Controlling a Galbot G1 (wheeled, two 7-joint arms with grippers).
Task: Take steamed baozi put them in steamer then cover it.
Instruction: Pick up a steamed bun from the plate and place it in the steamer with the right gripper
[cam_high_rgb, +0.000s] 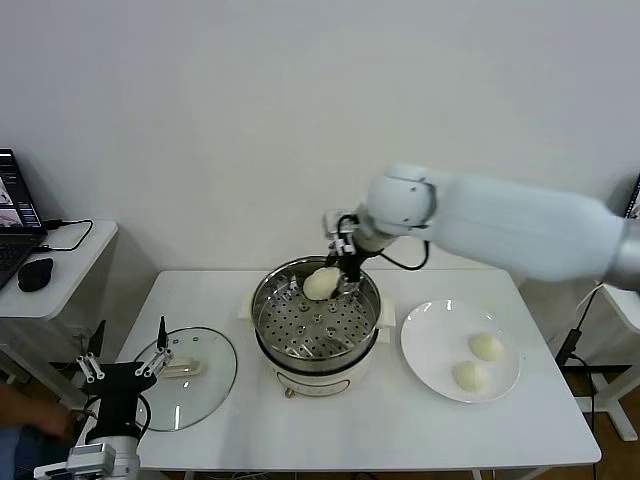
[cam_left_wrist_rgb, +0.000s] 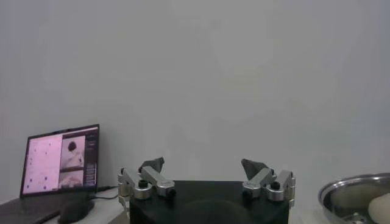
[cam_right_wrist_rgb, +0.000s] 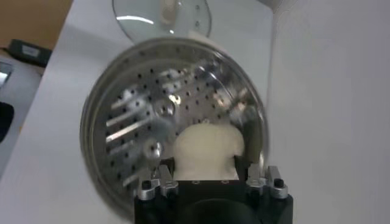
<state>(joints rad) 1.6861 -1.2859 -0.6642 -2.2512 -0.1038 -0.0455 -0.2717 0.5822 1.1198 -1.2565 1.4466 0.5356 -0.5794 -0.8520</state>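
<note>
Baozi (cam_high_rgb: 320, 284): smooth cream-white bun, pinched by right end effector (cam_high_rgb: 338, 277).

A white table (cam_high_rgb: 520, 330) stands against a plain pale wall (cam_high_rgb: 250, 110). Toward its right end sits a flat white plate (cam_high_rgb: 425, 350). Off the table's left end, and apart from it, is a smaller white side table (cam_high_rgb: 70, 275). On that side table an open laptop (cam_high_rgb: 12, 215) shows a lit screen, and a dark mouse (cam_high_rgb: 35, 273) lies just beside the laptop, on the side nearer the white table. A black cable (cam_high_rgb: 70, 233) runs from the laptop across the side table's top.
</note>
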